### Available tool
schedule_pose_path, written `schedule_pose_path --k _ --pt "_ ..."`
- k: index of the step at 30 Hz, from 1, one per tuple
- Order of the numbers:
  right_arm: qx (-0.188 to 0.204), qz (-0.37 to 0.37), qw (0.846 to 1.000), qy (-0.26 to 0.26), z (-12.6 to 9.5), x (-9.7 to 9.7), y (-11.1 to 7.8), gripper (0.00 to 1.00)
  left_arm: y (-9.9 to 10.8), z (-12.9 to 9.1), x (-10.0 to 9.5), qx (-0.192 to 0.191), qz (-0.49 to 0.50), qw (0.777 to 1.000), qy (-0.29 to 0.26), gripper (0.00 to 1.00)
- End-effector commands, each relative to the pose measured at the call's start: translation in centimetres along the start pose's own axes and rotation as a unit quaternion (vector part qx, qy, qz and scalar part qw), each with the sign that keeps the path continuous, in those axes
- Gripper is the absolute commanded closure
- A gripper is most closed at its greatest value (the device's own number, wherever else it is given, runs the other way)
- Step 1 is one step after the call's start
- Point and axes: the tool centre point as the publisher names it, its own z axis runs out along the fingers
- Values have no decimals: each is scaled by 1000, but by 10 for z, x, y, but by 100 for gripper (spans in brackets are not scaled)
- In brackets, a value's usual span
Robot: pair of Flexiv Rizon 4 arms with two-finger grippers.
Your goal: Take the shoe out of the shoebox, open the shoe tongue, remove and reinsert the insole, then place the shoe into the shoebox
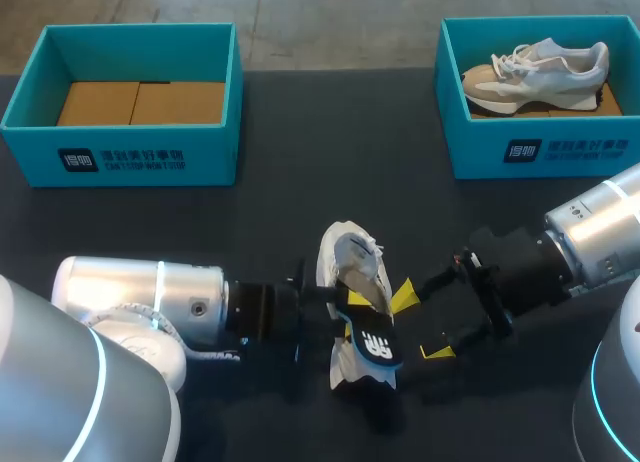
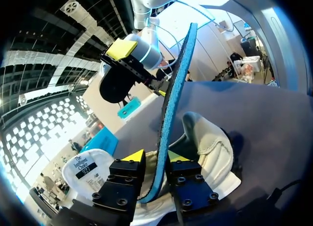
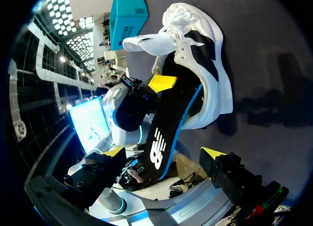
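Insole (image 2: 173, 103) clamped in left end effector (image 2: 155, 156), white shoe (image 1: 350, 257) beneath (on table (image 1: 330, 132)), right end effector (image 1: 420, 324) fingers spread, just beside

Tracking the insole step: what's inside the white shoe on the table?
The blue-edged insole, sticking partly out between the jaws of the left gripper. The shoe hides its inner end.

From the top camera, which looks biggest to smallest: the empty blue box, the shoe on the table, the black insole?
1. empty blue box
2. shoe on the table
3. black insole, smallest, though part of it is tucked in the shoe
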Motion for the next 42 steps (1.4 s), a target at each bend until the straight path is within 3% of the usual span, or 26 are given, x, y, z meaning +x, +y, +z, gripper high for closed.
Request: schedule_pose_path --k 1,18,20,21,22,42 --pt "-1 0 1000 0 1 0 0 0 -6 0 2 -3 0 1000 1 74" --pt "-1 0 1000 0 1 0 0 0 -25 1 4 3 8 1000 6 74" --pt "-1 0 1000 0 1 0 0 0 -27 1 5 5 11 1000 6 79" --pt "-1 0 1000 0 1 0 0 0 -27 1 5 7 12 1000 6 86" --pt "-1 0 1000 0 1 0 0 0 -27 0 6 7 12 1000 6 100" --pt "-1 0 1000 0 1 0 0 0 -2 0 7 29 39 999 -9 100"
